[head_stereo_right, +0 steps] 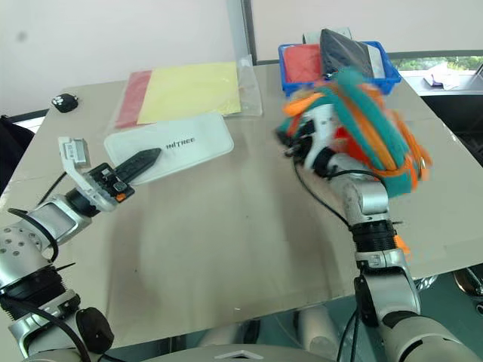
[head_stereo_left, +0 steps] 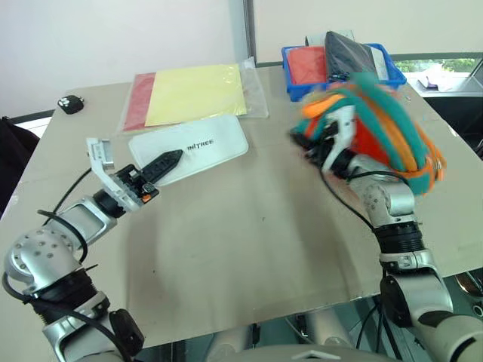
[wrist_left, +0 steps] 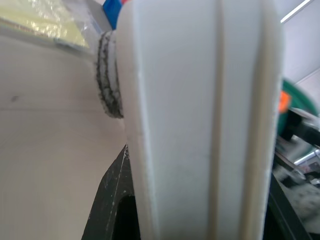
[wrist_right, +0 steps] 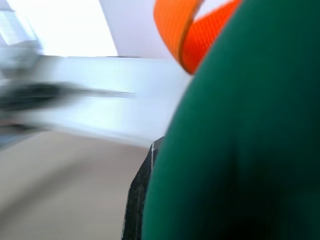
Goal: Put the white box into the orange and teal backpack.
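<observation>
The white box point(head_stereo_left: 200, 143) is flat with dark lettering and sits at the table's left middle. My left gripper point(head_stereo_left: 172, 158) is shut on its left end, one black finger lying across its top. The left wrist view has the box point(wrist_left: 200, 125) edge-on beside a black finger point(wrist_left: 112, 200). The orange and teal backpack point(head_stereo_left: 385, 136) is off the table at the right, blurred, held up in my right gripper. My right gripper point(head_stereo_left: 311, 143) is shut on its left side. Teal fabric point(wrist_right: 240, 150) and an orange strap point(wrist_right: 190, 30) press close in the right wrist view.
A clear sleeve of yellow and red sheets point(head_stereo_left: 192, 94) lies behind the box. A blue tray point(head_stereo_left: 290, 83) with red and dark items stands at the back right. A small black object point(head_stereo_left: 70, 104) rests at the far left corner. Bare tabletop point(head_stereo_left: 249, 226) spreads between my arms.
</observation>
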Controlling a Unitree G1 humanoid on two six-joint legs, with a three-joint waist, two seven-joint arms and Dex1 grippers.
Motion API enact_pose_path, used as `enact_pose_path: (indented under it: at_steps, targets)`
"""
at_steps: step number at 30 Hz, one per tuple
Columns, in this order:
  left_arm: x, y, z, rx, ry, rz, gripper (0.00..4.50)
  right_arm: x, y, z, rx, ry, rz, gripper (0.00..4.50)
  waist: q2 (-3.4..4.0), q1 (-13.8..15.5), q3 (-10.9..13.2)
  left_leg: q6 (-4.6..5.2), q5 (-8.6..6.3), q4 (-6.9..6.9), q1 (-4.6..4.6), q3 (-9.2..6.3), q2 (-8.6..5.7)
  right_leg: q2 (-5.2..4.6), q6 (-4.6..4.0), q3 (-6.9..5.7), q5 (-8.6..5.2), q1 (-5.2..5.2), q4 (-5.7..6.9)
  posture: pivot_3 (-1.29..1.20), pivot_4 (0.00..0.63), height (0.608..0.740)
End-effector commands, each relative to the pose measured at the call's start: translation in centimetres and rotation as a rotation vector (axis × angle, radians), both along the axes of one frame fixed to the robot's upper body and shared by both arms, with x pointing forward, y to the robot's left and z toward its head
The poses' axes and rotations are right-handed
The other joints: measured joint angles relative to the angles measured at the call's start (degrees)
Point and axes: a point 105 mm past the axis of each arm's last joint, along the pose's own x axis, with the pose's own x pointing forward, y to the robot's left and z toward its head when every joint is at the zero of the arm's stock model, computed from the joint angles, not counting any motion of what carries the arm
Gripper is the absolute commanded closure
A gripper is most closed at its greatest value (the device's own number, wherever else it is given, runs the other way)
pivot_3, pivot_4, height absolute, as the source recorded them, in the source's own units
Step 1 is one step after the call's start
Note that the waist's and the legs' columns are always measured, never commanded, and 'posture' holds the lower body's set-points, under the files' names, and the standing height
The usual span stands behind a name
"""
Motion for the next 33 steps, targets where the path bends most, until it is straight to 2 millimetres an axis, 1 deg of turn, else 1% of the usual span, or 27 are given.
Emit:
enact_pose_path:
  at_steps: [1,2,4,5,7,8,11,13,15,16,17,18,20,22,24,27,29,33]
  targets:
    - [-1.0,-0.3,2.1,-0.010,-0.129,-0.046,3.40,-5.2,-2.1,1.0,-0.021,0.077,0.301,4.47,-0.03,0.4,0.0,0.01,0.00,0.00,-0.05,-0.04,-0.01,-0.03,0.00,-0.06,0.00,0.00,-0.11,0.00,0.150,0.740]
    - [-1.5,-0.8,2.1,0.001,-0.147,-0.077,3.40,-5.1,-3.3,0.4,-0.044,0.118,0.284,4.47,-0.07,0.8,0.0,0.02,-0.01,0.02,-0.12,-0.10,-0.03,-0.07,0.01,-0.15,0.00,0.02,-0.19,0.00,0.150,0.740]
    - [-2.1,-1.7,2.1,0.015,-0.175,-0.123,3.40,-2.8,-5.5,-0.6,-0.086,0.116,0.115,4.47,-0.11,1.6,-0.1,0.11,-0.06,0.06,-0.22,-0.15,-0.13,-0.27,0.01,-0.44,0.01,0.06,-0.43,0.00,0.150,0.740]
    - [-2.4,-2.0,2.4,0.008,-0.201,-0.138,3.40,-2.0,-6.5,-0.9,-0.101,0.118,0.055,4.47,-0.11,2.1,-0.1,0.13,-0.07,0.09,-0.25,-0.17,-0.17,-0.32,0.01,-0.50,0.00,0.07,-0.45,0.00,0.150,0.740]
    - [-2.7,-2.3,3.4,-0.021,-0.258,-0.154,3.40,-0.8,-7.6,-0.7,-0.107,0.100,-0.039,4.47,-0.12,2.9,0.0,0.13,-0.07,0.17,-0.44,-0.21,-0.19,-0.35,0.02,-0.59,0.02,-0.03,-0.47,0.00,0.150,0.740]
    - [-3.0,-2.5,3.9,-0.033,-0.282,-0.176,3.40,-0.4,-7.8,-0.4,-0.096,0.097,-0.065,4.47,-0.12,3.0,0.0,0.13,-0.06,0.23,-0.52,-0.27,-0.18,-0.35,0.02,-0.68,0.02,-0.08,-0.41,0.00,0.150,0.740]
    - [-4.4,-3.1,4.6,-0.026,-0.317,-0.264,3.40,-0.7,-7.3,0.2,-0.072,0.092,-0.052,4.47,-0.13,2.7,0.0,0.10,-0.05,0.32,-0.77,-0.31,-0.17,-0.34,0.01,-0.71,0.02,-0.35,-0.16,0.00,0.150,0.740]
    - [-4.7,-2.8,4.9,0.014,-0.348,-0.267,3.40,-0.9,-7.1,0.4,-0.050,0.101,-0.053,4.47,-0.13,2.4,0.0,0.10,-0.05,0.31,-0.81,-0.29,-0.16,-0.34,0.01,-0.69,0.02,-0.40,-0.15,0.00,0.150,0.740]
    - [-4.1,-2.3,5.6,0.077,-0.391,-0.230,3.40,-1.0,-7.0,0.3,-0.039,0.115,-0.059,4.47,-0.11,2.4,0.0,0.10,-0.05,0.29,-0.81,-0.20,-0.17,-0.33,0.02,-0.58,0.02,-0.44,-0.15,0.00,0.150,0.740]
    - [-3.1,-1.8,6.0,0.183,-0.445,-0.151,3.40,-1.2,-6.9,0.2,-0.037,0.120,-0.058,4.47,-0.10,2.5,0.0,0.10,-0.05,0.30,-0.81,-0.19,-0.17,-0.33,0.01,-0.58,0.02,-0.44,-0.15,0.00,0.150,0.740]
    - [-2.2,-1.5,6.8,0.276,-0.516,-0.087,3.40,-1.3,-6.8,0.2,-0.029,0.126,-0.056,4.47,-0.10,2.6,0.0,0.10,-0.05,0.31,-0.81,-0.20,-0.17,-0.33,0.01,-0.60,0.02,-0.44,-0.15,0.00,0.150,0.740]
    - [-1.5,-1.2,8.0,0.325,-0.596,-0.028,3.40,-1.3,-6.7,0.3,-0.021,0.129,-0.060,4.47,-0.10,2.9,0.0,0.10,-0.05,0.31,-0.81,-0.20,-0.17,-0.33,0.01,-0.60,0.02,-0.43,-0.15,0.00,0.150,0.740]
    - [-1.2,-1.3,9.2,0.300,-0.643,-0.048,3.40,-1.3,-6.6,0.3,-0.016,0.133,-0.062,4.47,-0.12,3.1,0.0,0.09,-0.04,0.35,-0.83,-0.23,-0.18,-0.35,-0.01,-0.68,0.04,-0.40,-0.15,0.00,0.150,0.740]
    - [-1.0,-1.8,9.1,0.351,-0.668,-0.097,3.40,-1.3,-6.5,0.3,-0.015,0.131,-0.064,4.47,-0.12,2.8,0.0,0.09,-0.04,0.40,-0.87,-0.23,-0.18,-0.34,-0.02,-0.67,0.05,-0.41,-0.18,0.00,0.150,0.740]
    - [-0.9,-2.4,8.3,0.401,-0.681,-0.157,3.40,-1.2,-6.4,0.4,-0.007,0.129,-0.070,4.47,-0.11,2.6,0.0,0.10,-0.05,0.38,-0.86,-0.17,-0.18,-0.35,-0.02,-0.66,0.05,-0.42,-0.22,0.00,0.150,0.740]
    - [-0.8,-2.9,7.5,0.417,-0.676,-0.238,3.40,-1.2,-6.4,0.5,0.005,0.129,-0.075,4.47,-0.10,2.3,0.0,0.10,-0.05,0.30,-0.86,-0.13,-0.17,-0.35,-0.02,-0.68,0.05,-0.49,-0.23,0.00,0.150,0.740]
    - [-0.7,-3.3,6.5,0.470,-0.675,-0.279,3.40,-1.2,-6.4,0.6,0.006,0.127,-0.079,4.47,-0.11,2.3,0.0,0.10,-0.05,0.30,-0.86,-0.16,-0.16,-0.34,-0.02,-0.71,0.05,-0.50,-0.21,0.00,0.150,0.740]
    - [-0.8,-4.4,5.0,0.496,-0.664,-0.376,3.40,-1.2,-6.6,0.7,0.011,0.126,-0.085,4.47,-0.11,2.5,0.0,0.10,-0.05,0.32,-0.87,-0.17,-0.16,-0.35,-0.02,-0.71,0.05,-0.47,-0.20,0.00,0.150,0.740]
